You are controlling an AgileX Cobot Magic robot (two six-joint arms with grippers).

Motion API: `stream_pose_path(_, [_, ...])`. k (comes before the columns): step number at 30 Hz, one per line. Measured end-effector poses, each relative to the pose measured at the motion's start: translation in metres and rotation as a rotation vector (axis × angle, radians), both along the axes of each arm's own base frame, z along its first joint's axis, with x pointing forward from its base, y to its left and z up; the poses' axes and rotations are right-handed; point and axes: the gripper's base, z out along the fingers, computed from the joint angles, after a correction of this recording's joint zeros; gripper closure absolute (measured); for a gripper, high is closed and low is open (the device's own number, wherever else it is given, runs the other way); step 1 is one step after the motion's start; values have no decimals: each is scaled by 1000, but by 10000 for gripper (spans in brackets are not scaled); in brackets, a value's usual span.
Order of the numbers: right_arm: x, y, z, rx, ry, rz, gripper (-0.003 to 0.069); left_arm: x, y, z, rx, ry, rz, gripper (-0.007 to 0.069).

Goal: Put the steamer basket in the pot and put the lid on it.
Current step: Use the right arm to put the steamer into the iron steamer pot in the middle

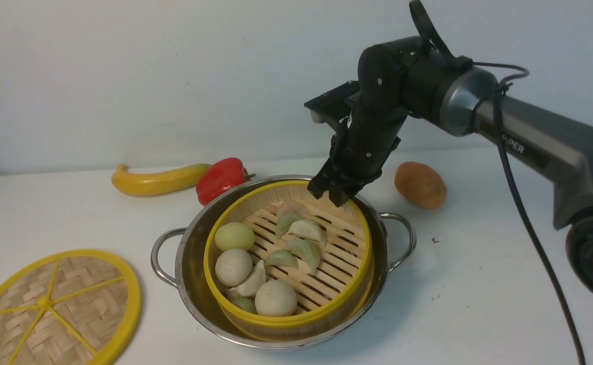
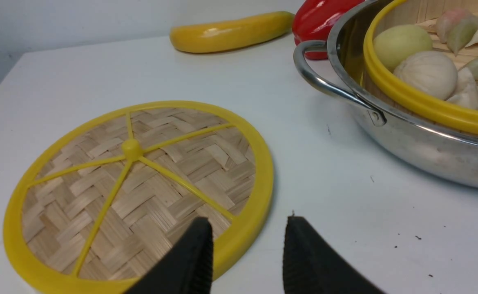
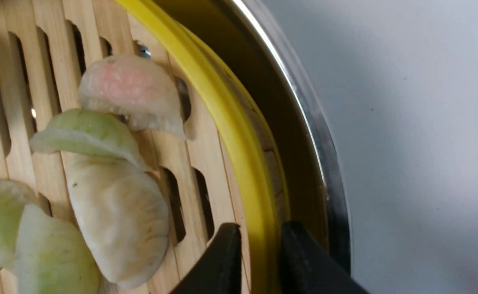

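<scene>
- The steamer basket (image 1: 296,320) sits inside the pot (image 1: 187,284). It is pushed toward the pot's right handle, which leaves a wider gap on the pot's left side. I cannot tell whether its floor rests flat.
- The right hand (image 1: 334,195) is at the far edge of the pot, pinching the basket's yellow rim. One finger is inside the basket and the other is between the basket and the pot wall.
- The left hand (image 2: 247,228) is to the left of the pot, low over the counter (image 1: 479,284). Its fingers are apart and hold nothing, and both tips are short of the near rim of the lid (image 1: 53,304).
- The lid lies flat on the counter, well left of the pot. The covering step is not yet done.
- Risk: if the right hand lifts before its fingers part, it could drag the basket up or tip it. The buns and dumplings (image 1: 233,266) would then roll.
- Risk: the outer finger is wedged in a narrow gap, so opening wide could jam it against the steel or shove the basket.
- Risk: the lid is thin and flat, so a shallow pinch on its rim may slip, or may only slide it along the counter.
- Risk: with the basket off-centre, the lid could land askew, with one edge on the pot's rim.
- The banana (image 1: 154,180), red pepper (image 1: 220,177) and potato (image 1: 420,185) lie behind the pot, probably clear of the lid's path.
</scene>
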Motion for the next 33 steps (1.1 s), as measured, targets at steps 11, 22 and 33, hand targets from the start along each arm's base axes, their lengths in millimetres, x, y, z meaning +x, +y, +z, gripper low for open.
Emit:
stream_pose_path(11, [0, 0, -2, -9, 0, 5, 595, 0, 0, 0, 0, 0, 0, 386])
stream_pose_path(22, [1, 2, -11, -5, 22, 21, 600, 0, 0, 0, 0, 0, 0, 386])
stream_pose_path(33, [2, 4, -20, -11, 31, 38, 610, 0, 0, 0, 0, 0, 0, 386])
